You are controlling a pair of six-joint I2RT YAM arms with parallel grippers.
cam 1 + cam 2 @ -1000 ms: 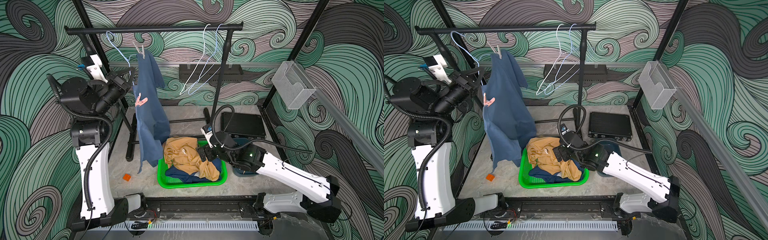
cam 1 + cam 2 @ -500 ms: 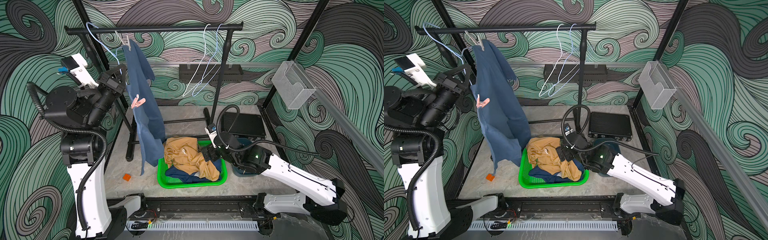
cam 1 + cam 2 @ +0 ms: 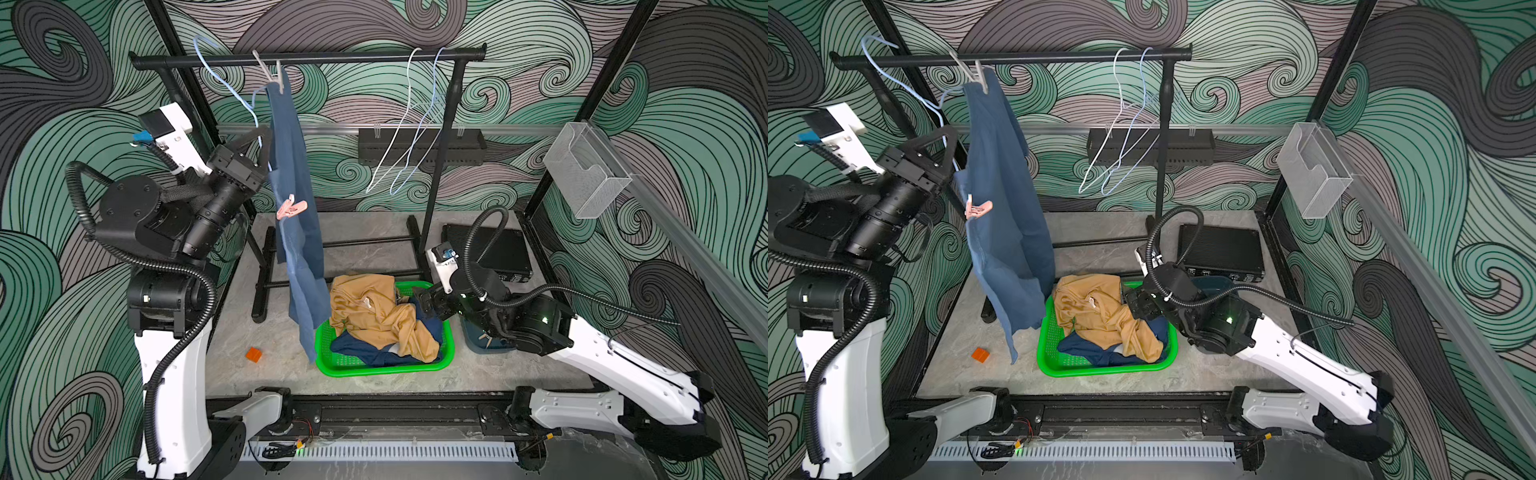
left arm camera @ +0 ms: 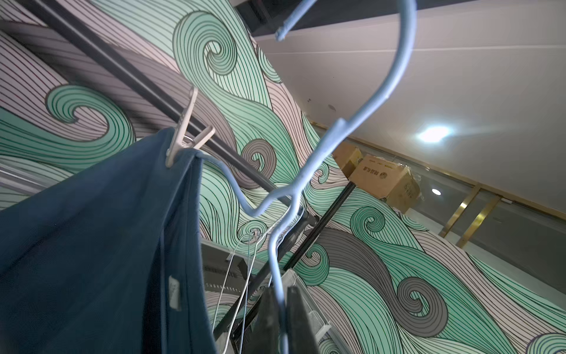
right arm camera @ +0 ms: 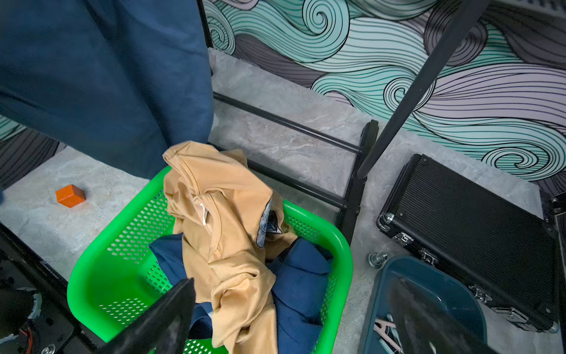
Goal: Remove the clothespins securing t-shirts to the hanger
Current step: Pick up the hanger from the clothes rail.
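My left gripper (image 4: 280, 294) clamps the hanger (image 4: 307, 171) by the rail's (image 3: 332, 57) left end, likely steadying the blue shirt (image 3: 295, 174), pinned by a pale pin (image 4: 180, 141) on top and pink pin (image 3: 291, 209) lower, while my right gripper (image 5: 294, 321) hangs spread, empty, over the basket (image 5: 92, 275) rim.

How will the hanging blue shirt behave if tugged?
Probably floppy: the blue shirt hangs in loose folds. Likely to swing, dangling from its top. A pale peg pins it to the hanger, so it may slip off once unclipped.

links (image 3: 174, 374): white shells | joints (image 3: 166, 299): black | hose (image 3: 478, 232): black corrugated | LED (image 3: 544, 319): green
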